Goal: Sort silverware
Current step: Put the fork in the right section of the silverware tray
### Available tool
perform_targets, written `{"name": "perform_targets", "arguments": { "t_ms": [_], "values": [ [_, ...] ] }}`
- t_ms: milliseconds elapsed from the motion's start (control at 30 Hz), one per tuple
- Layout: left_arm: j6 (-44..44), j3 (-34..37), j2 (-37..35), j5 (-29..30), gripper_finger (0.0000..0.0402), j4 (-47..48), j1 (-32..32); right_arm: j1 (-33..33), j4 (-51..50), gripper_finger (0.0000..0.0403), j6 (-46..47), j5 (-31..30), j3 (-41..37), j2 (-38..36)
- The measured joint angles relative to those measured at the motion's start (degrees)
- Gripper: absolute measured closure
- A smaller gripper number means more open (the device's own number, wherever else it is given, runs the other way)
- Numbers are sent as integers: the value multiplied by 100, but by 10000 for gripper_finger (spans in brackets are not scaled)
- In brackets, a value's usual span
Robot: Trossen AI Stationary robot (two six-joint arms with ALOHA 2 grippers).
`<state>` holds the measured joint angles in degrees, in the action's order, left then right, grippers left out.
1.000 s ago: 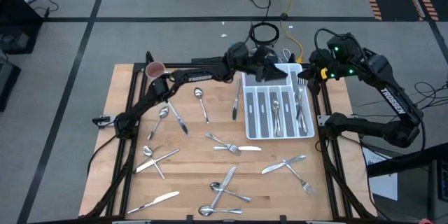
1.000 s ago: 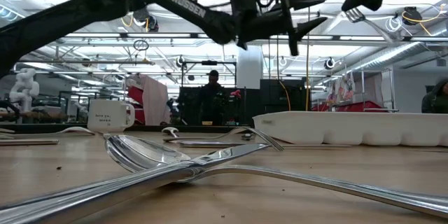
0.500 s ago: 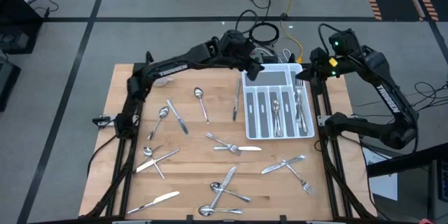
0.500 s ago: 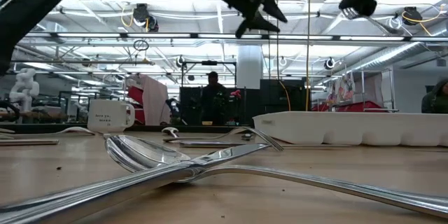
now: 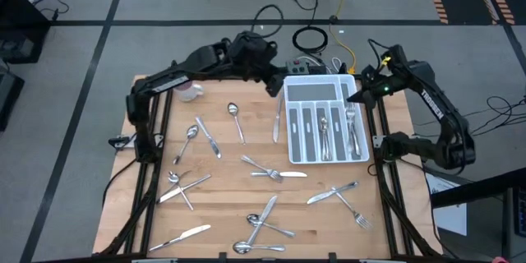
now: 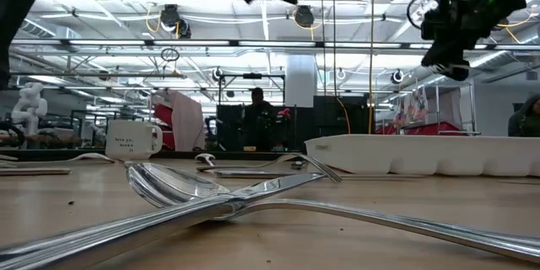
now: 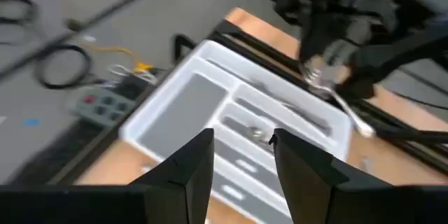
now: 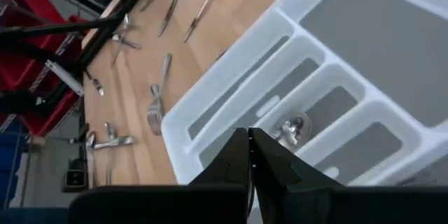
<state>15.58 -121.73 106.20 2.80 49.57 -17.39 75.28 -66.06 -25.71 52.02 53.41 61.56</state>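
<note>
left gripper (image 7: 241, 157) jaws apart (empty) | right gripper (image 8: 250, 155) jaws closed over tray (image 5: 325, 90)

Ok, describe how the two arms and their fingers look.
Both arms are dark, jointed tubes with black cables. The left arm and right arm carry white lettering; the right shows small green lights. The left gripper has flat, dark, angular fingers; the right gripper's taper to points.
</note>
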Motion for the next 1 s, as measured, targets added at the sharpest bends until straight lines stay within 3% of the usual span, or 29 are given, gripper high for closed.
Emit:
{"name": "perform_targets", "arguments": {
  "t_ms": [167,267,367,533,667,800,900,1000],
  "values": [
    [-108,301,-618,1286,249,660,330,-21,16,403,-16,-135,0,170],
    [125,1165,-1286,1843,249,634,551,-25,29,403,-38,-154,-1,221],
    [749,2591,-2217,2193,249,152,727,-30,24,403,-112,-264,0,214],
    [1284,5500,-3879,2127,249,-2863,982,-35,-108,403,-238,-786,0,214],
    [1747,7146,-4621,1920,249,-4807,1002,-37,-257,403,-295,-1326,0,231],
    [2284,7844,-4849,1841,249,-5486,1008,-37,-315,403,-381,-1548,0,346],
    [2314,7960,-4831,1631,249,-5483,1004,-39,-319,403,-525,-1911,0,456],
    [2298,7962,-4819,1501,249,-5528,1008,-36,-307,403,-641,-1780,0,631]
  ]
}}
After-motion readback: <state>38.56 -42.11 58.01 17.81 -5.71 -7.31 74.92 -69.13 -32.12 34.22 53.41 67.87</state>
